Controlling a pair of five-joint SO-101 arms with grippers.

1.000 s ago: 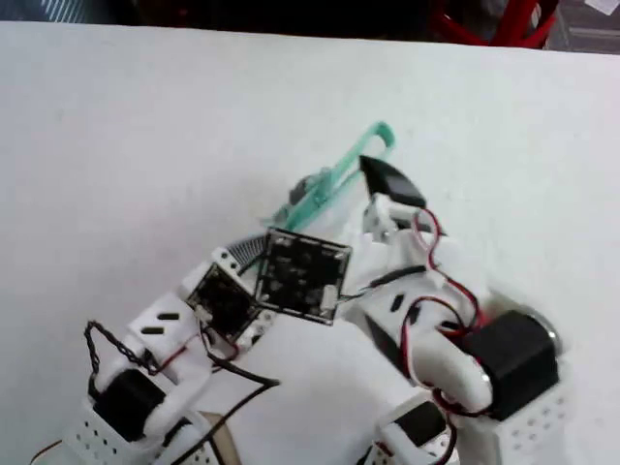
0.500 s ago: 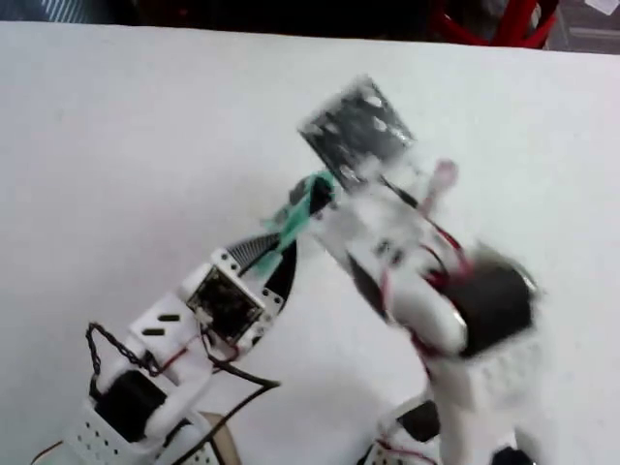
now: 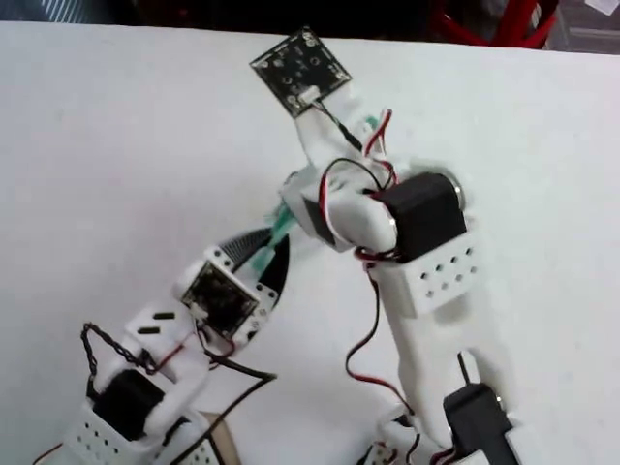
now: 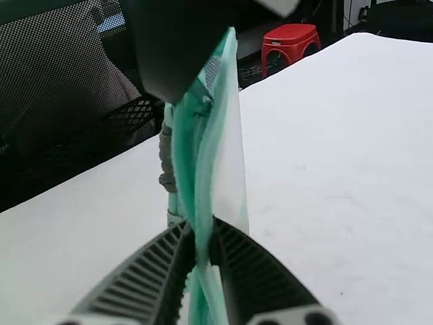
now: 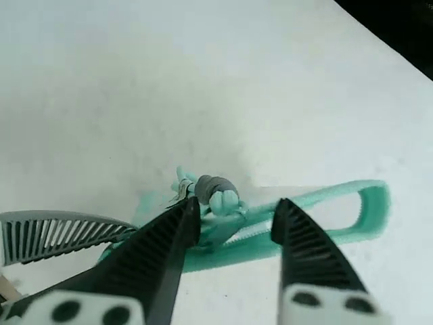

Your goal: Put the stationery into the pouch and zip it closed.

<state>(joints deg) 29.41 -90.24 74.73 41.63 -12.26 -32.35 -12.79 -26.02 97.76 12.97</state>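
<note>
Mint-green pouch (image 4: 203,149), mid-frame, is pinched edgewise in the left hand (image 4: 199,250); the right hand (image 5: 237,206) is partly open astride its zipper pull (image 5: 213,186).

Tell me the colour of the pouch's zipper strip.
Zipper strip: mint green; right wrist view shows it best.
</note>
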